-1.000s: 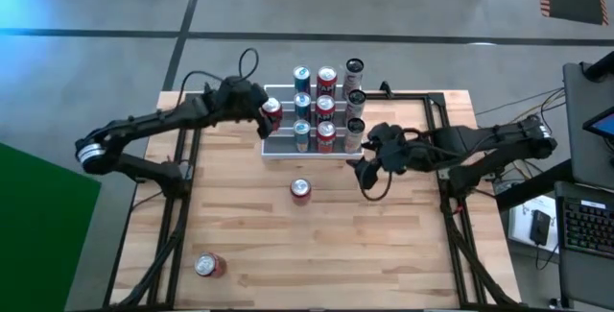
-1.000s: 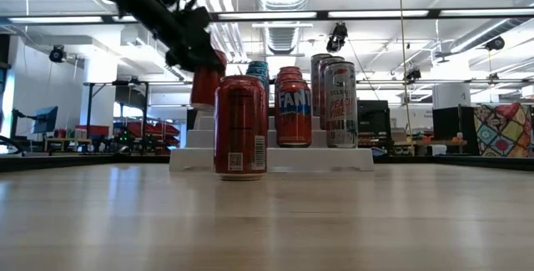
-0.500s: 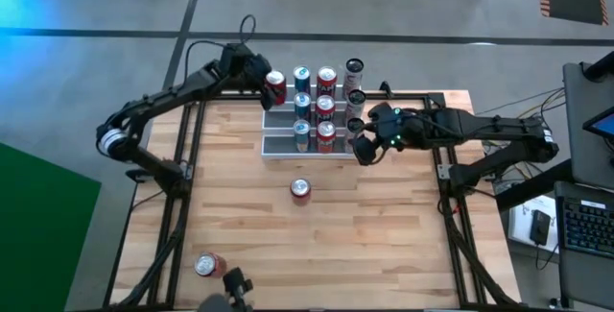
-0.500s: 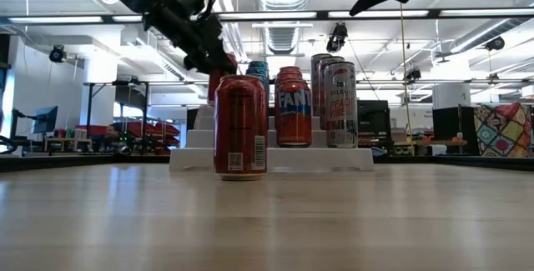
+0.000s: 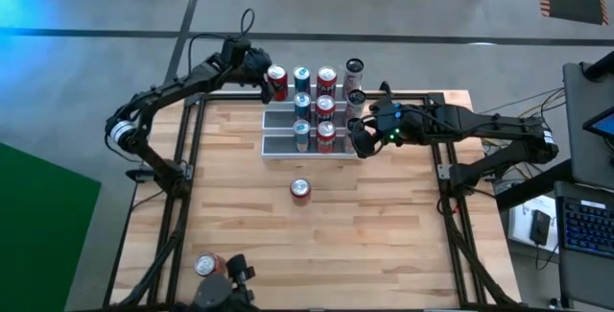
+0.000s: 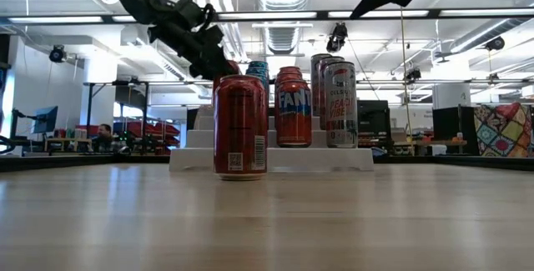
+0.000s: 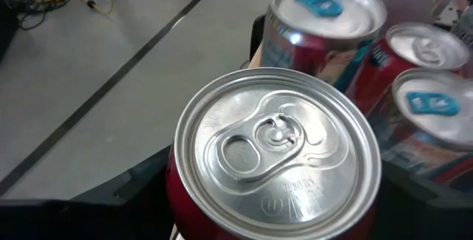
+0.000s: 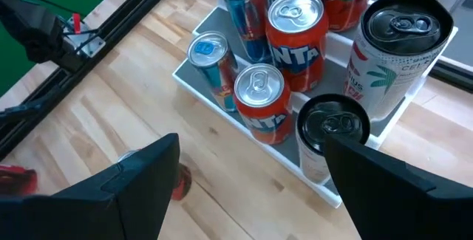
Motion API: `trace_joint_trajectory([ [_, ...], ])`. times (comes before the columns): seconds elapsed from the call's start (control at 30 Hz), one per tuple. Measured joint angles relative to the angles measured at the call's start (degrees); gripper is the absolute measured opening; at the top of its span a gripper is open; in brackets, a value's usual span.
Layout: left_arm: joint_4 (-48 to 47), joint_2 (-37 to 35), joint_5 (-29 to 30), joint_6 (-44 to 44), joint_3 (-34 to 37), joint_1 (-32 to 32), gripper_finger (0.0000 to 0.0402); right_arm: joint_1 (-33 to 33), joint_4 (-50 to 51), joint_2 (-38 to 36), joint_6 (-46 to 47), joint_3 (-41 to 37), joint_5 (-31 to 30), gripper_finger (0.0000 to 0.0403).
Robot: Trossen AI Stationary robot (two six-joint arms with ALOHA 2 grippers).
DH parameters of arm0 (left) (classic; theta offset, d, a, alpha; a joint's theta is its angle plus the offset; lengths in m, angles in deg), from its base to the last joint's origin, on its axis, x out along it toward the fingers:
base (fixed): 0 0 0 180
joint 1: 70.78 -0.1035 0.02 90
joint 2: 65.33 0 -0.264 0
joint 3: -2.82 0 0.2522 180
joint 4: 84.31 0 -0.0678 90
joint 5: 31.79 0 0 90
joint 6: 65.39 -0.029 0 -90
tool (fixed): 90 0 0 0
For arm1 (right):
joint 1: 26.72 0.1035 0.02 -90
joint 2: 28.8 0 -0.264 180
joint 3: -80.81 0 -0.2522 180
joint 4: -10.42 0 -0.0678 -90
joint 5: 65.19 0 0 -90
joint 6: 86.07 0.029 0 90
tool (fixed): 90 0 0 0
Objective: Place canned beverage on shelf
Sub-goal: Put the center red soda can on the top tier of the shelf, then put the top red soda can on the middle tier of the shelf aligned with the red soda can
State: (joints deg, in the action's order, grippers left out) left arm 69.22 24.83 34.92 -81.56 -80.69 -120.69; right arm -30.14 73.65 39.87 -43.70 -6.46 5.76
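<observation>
The shelf (image 5: 284, 145) is a white three-step rack at the table's far middle, holding several upright cans. My left gripper (image 5: 268, 76) is shut on a red can (image 7: 277, 148) at the left end of the top step, beside a blue can (image 5: 301, 79). In the low view my left gripper (image 6: 198, 46) is up at the left, with the held can mostly hidden behind a nearer can. My right gripper (image 8: 259, 188) hangs open above the shelf's right front corner, over a slim black-topped can (image 8: 332, 125), well clear of it. My left gripper holds the red can by its side wall (image 7: 176, 196), below the rim, one finger on either side; the can's silver top hides the fingertips. The fingers come from the table's left, slanting down. The can is upright; whether its bottom rests on the step I cannot tell.
A red can (image 5: 300, 189) stands alone on the wood in front of the shelf and fills the middle of the low view (image 6: 241, 127). Another red can (image 5: 204, 265) stands near the table's near left corner. A dark object (image 5: 225, 293) shows at the near edge.
My left gripper has carried the red can toward the far edge, from beside the shelf's middle step to the left end of the top step, keeping it upright. My right gripper has drifted toward the far edge and the shelf, staying open.
</observation>
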Motion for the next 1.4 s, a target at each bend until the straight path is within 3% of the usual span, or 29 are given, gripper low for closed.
trace_joint_trajectory([
  [0.3, 0.8, 2.5, -0.2, 1.2, 0.0, -0.5, 0.0301, 0.0, 0.0, 0.0, 0.5, 0.0, -0.1, 0.0325],
  [0.7, 0.2, -1.2, 0.2, 1.3, 0.0, -2.6, 0.0393, -0.4, -0.7, 0.0, 1.0, 0.0, -0.5, 0.0325],
  [1.03, -7.0, -12.8, 0.3, 1.8, 0.1, -2.7, 0.0397, -2.1, -0.9, 0.0, 0.2, 0.0, -2.0, 0.0325],
  [1.27, -22.5, -24.0, 1.7, 15.3, 0.1, -1.5, 0.0398, -4.4, -3.3, 0.0, -3.1, 0.0, -1.0, 0.0325],
  [1.4, -27.7, -30.9, 5.8, 17.3, 1.7, 4.1, 0.0398, -5.5, -5.9, 0.1, -7.0, 0.0, 0.2, 0.0325],
])
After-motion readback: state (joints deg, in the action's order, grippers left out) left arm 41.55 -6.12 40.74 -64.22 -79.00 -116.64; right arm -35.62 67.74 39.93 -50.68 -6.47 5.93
